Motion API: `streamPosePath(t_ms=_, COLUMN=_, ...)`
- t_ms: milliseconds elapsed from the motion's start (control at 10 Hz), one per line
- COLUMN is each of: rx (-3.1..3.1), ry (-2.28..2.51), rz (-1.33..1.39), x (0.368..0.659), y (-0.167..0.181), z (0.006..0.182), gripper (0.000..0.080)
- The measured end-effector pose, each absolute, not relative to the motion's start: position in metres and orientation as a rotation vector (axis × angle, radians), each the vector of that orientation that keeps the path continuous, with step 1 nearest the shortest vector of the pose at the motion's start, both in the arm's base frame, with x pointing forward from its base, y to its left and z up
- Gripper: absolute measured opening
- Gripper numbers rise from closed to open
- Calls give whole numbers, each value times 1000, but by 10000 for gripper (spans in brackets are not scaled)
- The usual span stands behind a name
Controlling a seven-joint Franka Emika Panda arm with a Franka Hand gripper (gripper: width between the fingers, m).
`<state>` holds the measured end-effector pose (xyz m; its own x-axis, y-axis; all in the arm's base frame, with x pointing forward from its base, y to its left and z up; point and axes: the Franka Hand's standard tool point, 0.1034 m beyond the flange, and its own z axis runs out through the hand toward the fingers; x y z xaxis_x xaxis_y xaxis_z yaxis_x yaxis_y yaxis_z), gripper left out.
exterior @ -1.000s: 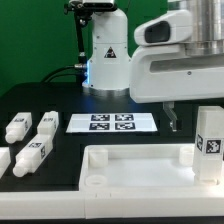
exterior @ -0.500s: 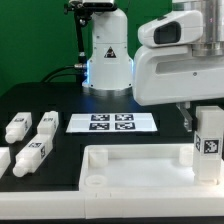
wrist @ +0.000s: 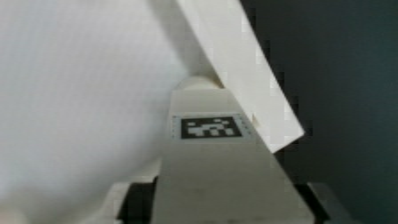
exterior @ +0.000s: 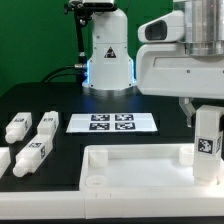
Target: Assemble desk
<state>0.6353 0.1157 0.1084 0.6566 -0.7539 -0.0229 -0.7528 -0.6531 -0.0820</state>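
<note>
Though wide before, jaws around leg (exterior: 208,140)

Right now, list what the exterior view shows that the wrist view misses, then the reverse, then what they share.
Exterior only: loose white block legs lying at that view's left, the marker board, the white robot base. Wrist only: the pincer closed flush on the sides of the upright white tagged block leg, no gap visible. Both: that leg and part of the large white plastic tray-like desk top.
</note>
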Motion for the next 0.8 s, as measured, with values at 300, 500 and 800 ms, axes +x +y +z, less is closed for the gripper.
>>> streamPosePath(t_ms=300, rx=-2658, ry=1510, rz=-13, x=636, y=116, z=108, gripper=284)
streamPosePath(t_ms=500, rx=-2593, ry=1614, rz=-6, x=636, y=116, z=108, gripper=284)
streamPosePath(t_ms=800, rx=-2199, ry=2046, rz=27, x=637, y=115, z=107, gripper=284)
